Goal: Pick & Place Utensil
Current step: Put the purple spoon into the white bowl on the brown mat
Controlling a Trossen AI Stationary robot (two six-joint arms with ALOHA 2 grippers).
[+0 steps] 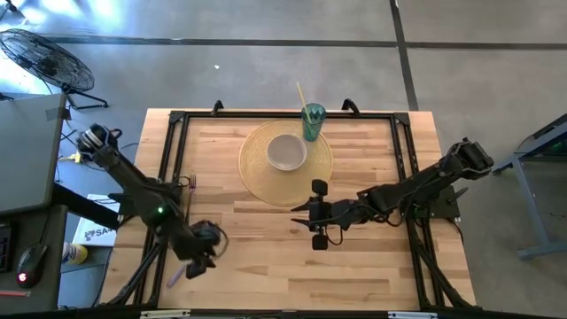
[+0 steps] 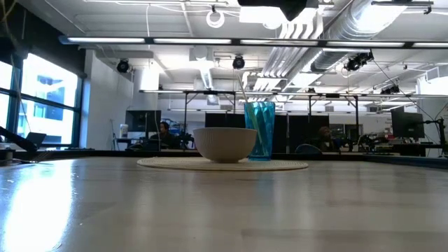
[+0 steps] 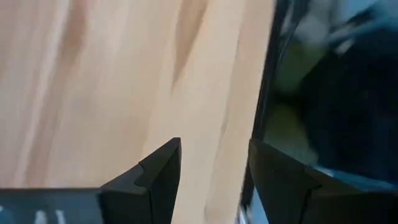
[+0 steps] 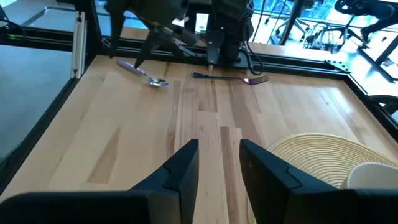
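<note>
High view: I had the mat (image 1: 257, 182) as my landmark, round and woven, near the table's (image 1: 266, 266) far edge. A bowl (image 1: 287, 151) sat on it and a teal cup (image 1: 313, 122) with a straw stood on its far right rim. My left gripper (image 1: 197, 261) was well left of the mat, at the table's near-left part, beside the frame rail. A spoon (image 1: 175, 275) lay just beside it, toward the near edge, and a fork (image 1: 191, 184) lay farther off along the left rail. My right gripper (image 1: 306, 213) hovered just near-side of the mat, pointing left, holding nothing; I judged it was parked clear so the left arm could work.

Low view: the bowl (image 2: 225, 143), cup (image 2: 260, 130) and mat (image 2: 222, 165) showed; part of my right gripper was in sight at the top edge and the utensils were out of frame.

Left wrist view: the fingers (image 3: 152, 177) stood apart, with bare wood and the dark rail between them. The claw was partly open and empty. I judged it was lined up near the rail for a pick, but no utensil showed here.

Right wrist view: the fingers (image 4: 180, 168) were narrowly parted, nothing between them. Across the table from the mat (image 4: 320, 152) lay the spoon (image 4: 146, 74) and the fork (image 4: 233, 77), both flat on the wood under the left arm, neither picked up yet.
</note>
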